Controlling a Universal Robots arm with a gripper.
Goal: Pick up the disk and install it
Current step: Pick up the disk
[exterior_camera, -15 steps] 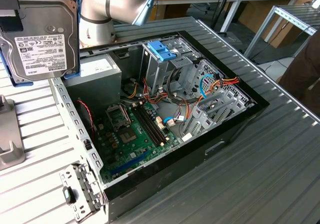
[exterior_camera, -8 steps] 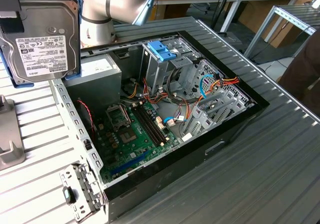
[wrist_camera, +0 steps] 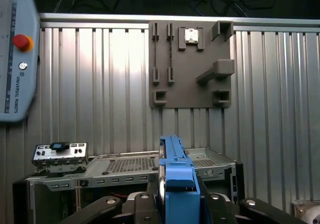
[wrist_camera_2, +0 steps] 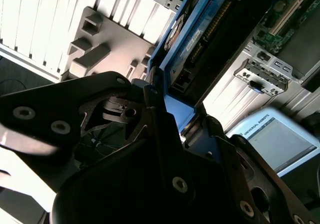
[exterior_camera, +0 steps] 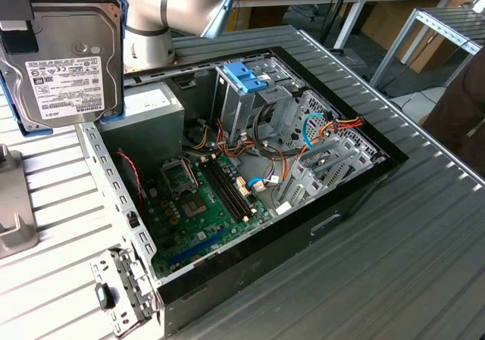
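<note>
The disk hangs upright above the table at the exterior view's left, beyond the corner of the open computer case. It has a grey metal body with a white label and a light-blue carrier frame. My gripper is shut on it, one black finger lying over its edge. In the first wrist view the disk stands edge-on between the gripper's black fingers. The second wrist view shows the disk clamped from its end by the gripper.
Inside the case stand a tall metal drive cage with a blue-handled carrier, the green motherboard, loose cables and a grey power supply. A grey fixture plate and a teach pendant lie on the ribbed table. A person's sleeve is at the right.
</note>
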